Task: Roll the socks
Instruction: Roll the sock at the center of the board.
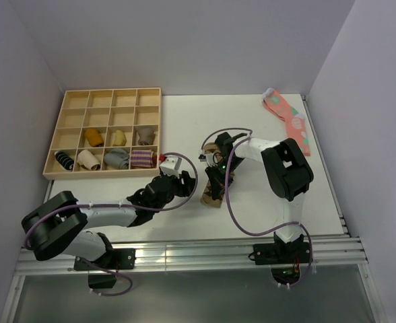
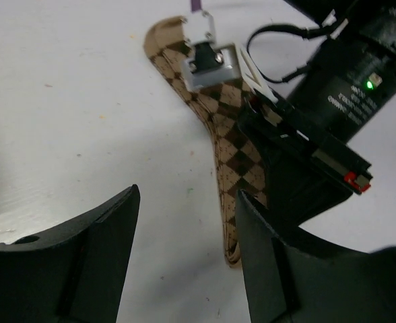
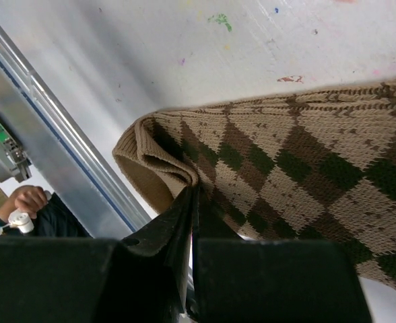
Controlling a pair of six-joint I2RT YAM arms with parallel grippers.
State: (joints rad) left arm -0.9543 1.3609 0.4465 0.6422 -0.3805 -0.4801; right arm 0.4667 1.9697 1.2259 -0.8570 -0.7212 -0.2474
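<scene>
The socks [image 1: 214, 195] lie on the bench [image 1: 184, 128], front and centre between the two arms. They form a long narrow strip of tan-brown knit crossed with dark brown argyle diamonds. Most of the strip rests flat. At one end the fabric is doubled over into a thick, ribbed lip that stands up off the surface. I cannot tell whether this is one sock or two laid together. The right tool [image 3: 191, 196] is clenched on that lip, its fingers pressed tight with the fold caught between them. That grip looks like the start of the roll, since holding the doubled edge lets the arm turn it over along the strip. The left tool [image 2: 188, 202] hangs just beside the strip with its fingers parted and nothing between them but bare bench. The sock's tip sits close by one finger. It seems placed to steady the loose length or to take over the bundle, though which is a guess. Little of the rolling appears done, as the strip is nearly all unrolled. Farther off, a wooden tray [image 1: 110, 90] at the back left holds rolled socks in several compartments. A pink sock [image 1: 289, 121] lies well apart at the back right.
</scene>
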